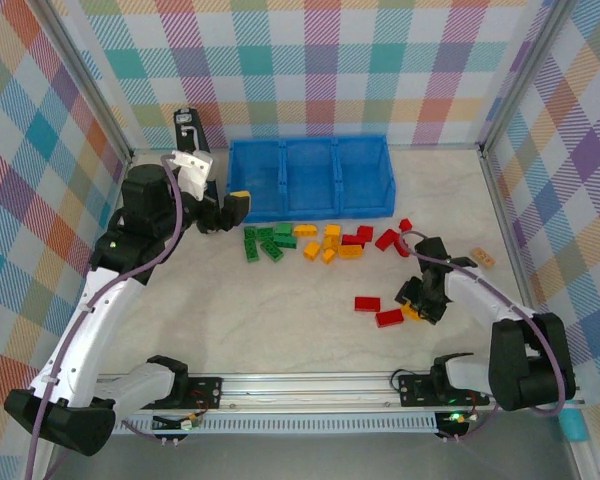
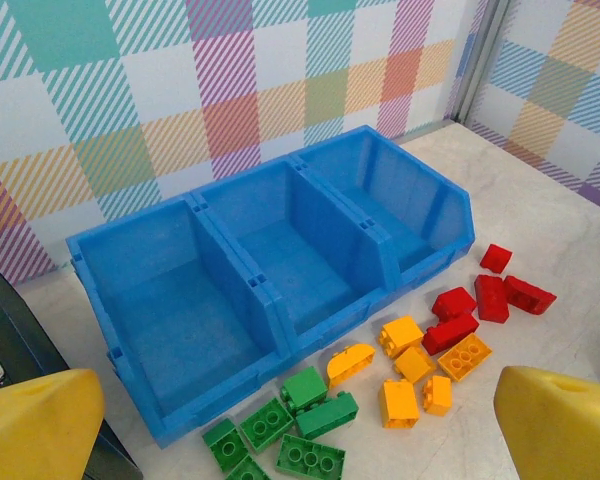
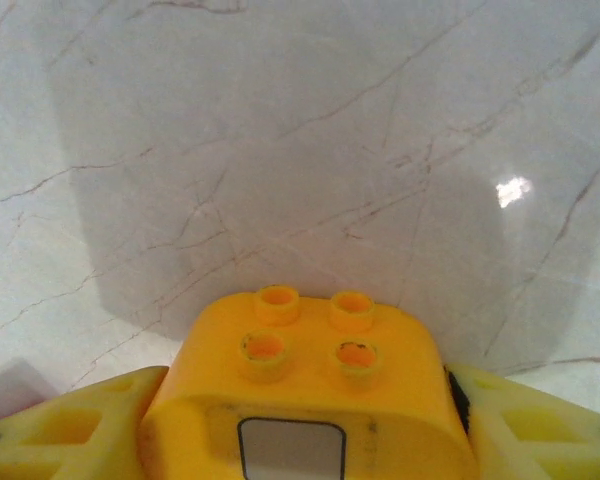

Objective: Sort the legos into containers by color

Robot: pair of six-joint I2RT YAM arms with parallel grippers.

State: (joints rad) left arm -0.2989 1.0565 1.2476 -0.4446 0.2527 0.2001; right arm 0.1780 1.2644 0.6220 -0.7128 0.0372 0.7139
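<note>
**A:** Left gripper (image 1: 235, 208), status?

**B:** Its fingers (image 2: 40, 425) are spread wide with nothing between the pads. The blue tray (image 2: 270, 300) sits straight ahead of them on the table (image 2: 540, 220). It has three compartments side by side, open tops up.

**A:** Where are the bricks relative to those fingers?

**B:** All on the table, on the near side of the tray. The green bricks (image 2: 325, 413) lie in the gap between the two fingers, just ahead of the tips. The orange bricks (image 2: 415, 370) are ahead too, closer to the right finger. The red bricks (image 2: 480, 305) are past the orange ones and further right. Some green ones touch each other, and the front row lies just beside the tray's front wall.

**A:** Right gripper (image 1: 417, 300)?

**B:** Clamped on one orange brick (image 3: 310, 390). Both fingers (image 3: 70, 430) press its sides, one on each. It has four studs, and they point back up toward the wrist.

**A:** Is that brick off the table?

**B:** Can't tell. There's marble surface beyond the tips with a shadow on it, and the contact point isn't visible.

**A:** Anything near those fingers?

**B:** Two red bricks (image 1: 368, 303) lie just to their left, close together and apart from the main pile. A tan block (image 1: 485, 257) is off to the right by the wall. The tray is well ahead of this gripper, with the main pile in between.
</note>
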